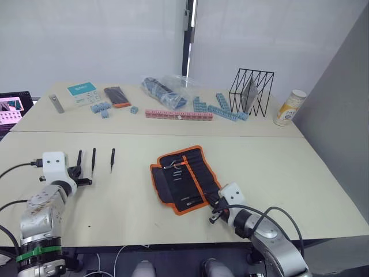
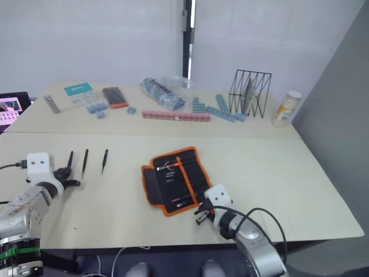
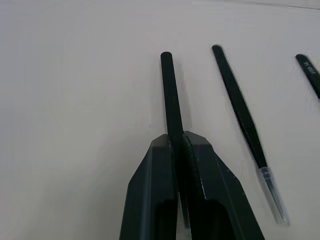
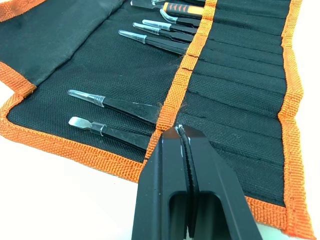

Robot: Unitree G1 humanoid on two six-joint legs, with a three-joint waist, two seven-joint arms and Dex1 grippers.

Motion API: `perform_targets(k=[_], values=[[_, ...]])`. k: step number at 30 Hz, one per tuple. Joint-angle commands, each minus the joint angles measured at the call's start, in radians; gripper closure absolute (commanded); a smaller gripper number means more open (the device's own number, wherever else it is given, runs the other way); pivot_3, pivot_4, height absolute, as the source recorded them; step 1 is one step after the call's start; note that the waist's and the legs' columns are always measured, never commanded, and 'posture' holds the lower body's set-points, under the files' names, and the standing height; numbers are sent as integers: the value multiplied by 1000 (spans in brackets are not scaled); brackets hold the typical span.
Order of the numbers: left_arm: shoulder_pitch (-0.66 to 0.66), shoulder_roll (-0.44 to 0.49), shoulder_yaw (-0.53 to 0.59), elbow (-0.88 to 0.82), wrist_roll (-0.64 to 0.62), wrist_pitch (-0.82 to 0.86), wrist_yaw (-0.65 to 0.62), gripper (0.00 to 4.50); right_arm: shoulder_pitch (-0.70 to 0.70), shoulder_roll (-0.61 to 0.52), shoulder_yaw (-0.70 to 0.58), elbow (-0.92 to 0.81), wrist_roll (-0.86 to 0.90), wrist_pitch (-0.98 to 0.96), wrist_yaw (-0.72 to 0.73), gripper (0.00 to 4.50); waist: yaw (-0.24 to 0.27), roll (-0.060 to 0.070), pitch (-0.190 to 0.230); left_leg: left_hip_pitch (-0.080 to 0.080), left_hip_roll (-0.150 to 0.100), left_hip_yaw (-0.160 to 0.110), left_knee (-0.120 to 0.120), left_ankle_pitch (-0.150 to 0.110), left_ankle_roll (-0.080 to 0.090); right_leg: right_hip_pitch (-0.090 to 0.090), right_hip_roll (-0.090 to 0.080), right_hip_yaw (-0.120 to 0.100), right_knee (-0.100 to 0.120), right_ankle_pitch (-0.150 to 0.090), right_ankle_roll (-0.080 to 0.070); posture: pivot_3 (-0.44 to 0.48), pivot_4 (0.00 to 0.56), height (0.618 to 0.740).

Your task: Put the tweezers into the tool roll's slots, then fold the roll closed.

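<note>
from my head, the tool roll (image 1: pixel 184 179) lies open on the near counter (image 1: pixel 288 167), about at the centre, orange edging all round, with several tools already tucked in its slots (image 1: pixel 193 173). my right gripper (image 1: pixel 214 211) sits at the roll's near right corner. on the left, three loose tweezers (image 1: pixel 93 161) lie side by side, and my left gripper (image 1: pixel 79 173) is at the leftmost one. on the far counter i see a teal-topped card (image 1: pixel 84 93) whose print is too small to read, a black-and-orange flat item (image 1: pixel 117 96), a grey metal bar (image 1: pixel 56 103), blue blocks (image 1: pixel 222 109), a pink strip (image 1: pixel 179 115), a clear bag (image 1: pixel 164 89), a black wire rack (image 1: pixel 251 92) and a yellow-labelled bottle (image 1: pixel 289 107) with writing i cannot make out. a screen (image 1: pixel 12 108) is cut off at the left edge.

through my left wrist, my fingers (image 3: pixel 160 190) are pressed together on one black tweezer (image 3: pixel 171 97), its far end sticking out beyond them. a second tweezer (image 3: pixel 245 125) lies just beside, its clear-capped tip pointing near; a third (image 3: pixel 311 72) is cut off and carries tiny unreadable lettering.

through my right wrist, my fingers (image 4: pixel 165 185) are fully together with nothing visibly between them, their tips at the roll's orange middle band (image 4: pixel 187 65). capped tips poke out of the pockets; the handles are hidden inside.
</note>
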Motion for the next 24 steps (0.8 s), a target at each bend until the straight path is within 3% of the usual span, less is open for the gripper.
perform_targets(k=[1, 6, 11, 20, 24], values=[[-26, 56, 2, -138, -52, -25, -80, 4474, 37, -19, 34, 108, -27, 100, 2, 4500, -3, -1, 0, 0, 0, 1, 0, 0, 0, 0, -1, 0, 0, 0, 0, 0, 150, 717], [-25, 136, -83, -318, -200, 71, -292, 4474, 30, -20, 41, 110, -30, 102, 13, 4500, -5, -2, 0, 0, 0, 1, -2, -1, -1, -2, 0, 0, 3, 1, -1, 0, 150, 717], [-80, 242, -286, -424, -324, 202, -528, 4474, 16, -25, 53, 123, -35, 100, 25, 4500, -9, -1, 2, 0, 0, 1, -2, -1, -1, -3, 0, 0, 2, 1, -1, 0, 150, 717], [-222, 369, -623, -420, -219, 316, -656, 4474, 0, -21, 54, 132, -39, 99, 16, 4500, -28, -1, 5, 0, 0, 0, -2, -1, -1, -3, 1, 1, 1, 1, -1, 0, 150, 717], [-347, 359, -738, -372, -192, 352, -724, 4474, 14, -20, 50, 128, -41, 96, 9, 4500, -26, -2, 6, -1, 0, 0, -1, -1, -1, -3, 1, 1, 1, 0, -1, 0, 150, 717]])
